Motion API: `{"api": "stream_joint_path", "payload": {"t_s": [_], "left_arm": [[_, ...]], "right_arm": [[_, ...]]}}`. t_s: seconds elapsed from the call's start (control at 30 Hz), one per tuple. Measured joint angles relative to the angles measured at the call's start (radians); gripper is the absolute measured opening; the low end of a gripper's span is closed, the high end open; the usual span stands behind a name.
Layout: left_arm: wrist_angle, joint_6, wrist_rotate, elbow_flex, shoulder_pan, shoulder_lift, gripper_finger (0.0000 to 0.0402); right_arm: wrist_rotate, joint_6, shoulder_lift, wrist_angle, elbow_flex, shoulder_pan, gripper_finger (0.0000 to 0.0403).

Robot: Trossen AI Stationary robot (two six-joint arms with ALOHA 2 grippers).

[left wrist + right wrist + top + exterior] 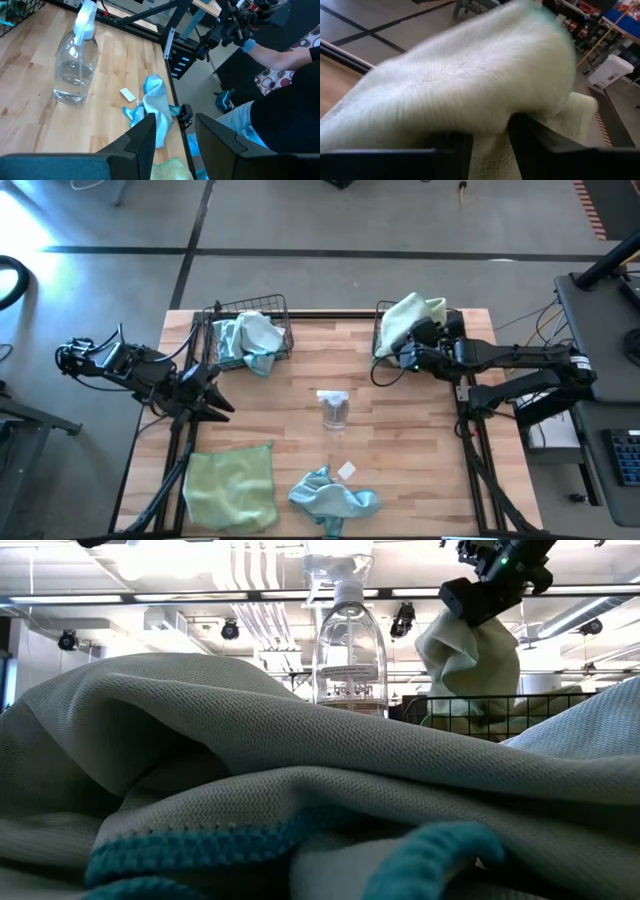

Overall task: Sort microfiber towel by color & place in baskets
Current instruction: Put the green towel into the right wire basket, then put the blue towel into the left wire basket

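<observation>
Over the right black wire basket (385, 310) my right gripper (400, 345) stands open, a pale green microfiber towel (412, 315) bunched against its fingers. The towel's lower end rests in the basket (470, 705). The left basket (225, 350) holds light blue towels (250, 335). Near the front edge, another pale green towel (230, 485) lies flat and a light blue towel (333, 498) lies crumpled. My left gripper (220, 398) hovers open above the table's left side, with nothing between its fingers (145, 140). My right gripper has a bunch of the pale green towel (490, 130) in the gap between its parted fingers (530, 135) and draped over them. The fingers come slanting down from the table's right side. The towel hangs below them (470, 650), its lower part in the right basket.
A clear spray bottle (333, 410) stands at the table's middle, with a small white tag (346, 471) lying near the blue towel. The black table frame (465, 430) runs along both sides. A person's arm (280, 47) shows beyond the table's near edge.
</observation>
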Motion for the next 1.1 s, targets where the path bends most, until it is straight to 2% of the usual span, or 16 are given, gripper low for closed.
{"api": "stream_joint_path", "payload": {"t_s": [0.27,0.43,0.57,0.73,0.93,1.03,1.1], "left_arm": [[0.000,-0.002,0.000,0.000,0.000,0.000,0.0122],[0.000,-0.007,0.000,0.000,0.000,0.000,0.0122],[0.000,-0.007,0.000,0.000,0.000,0.000,0.0122],[0.001,-0.016,0.000,0.000,0.000,0.000,0.0122],[0.014,-0.032,0.001,0.006,0.000,0.000,0.0122],[0.014,-0.033,0.003,0.008,0.000,0.000,0.0122],[0.014,-0.035,0.014,0.008,0.000,0.000,0.0122]], "right_arm": [[-0.001,-0.002,0.000,0.001,0.000,-0.013,0.0167],[-0.042,0.017,0.000,0.002,0.000,-0.014,0.0179],[-0.195,0.123,0.000,0.006,0.000,-0.014,0.0176],[-0.479,0.237,0.000,0.074,0.000,-0.013,0.0165],[-0.826,0.205,0.001,0.373,0.000,-0.013,0.0152],[-0.925,0.179,0.001,0.531,0.000,-0.009,0.0146],[-0.949,0.178,0.001,0.603,0.001,0.000,0.0142]]}}
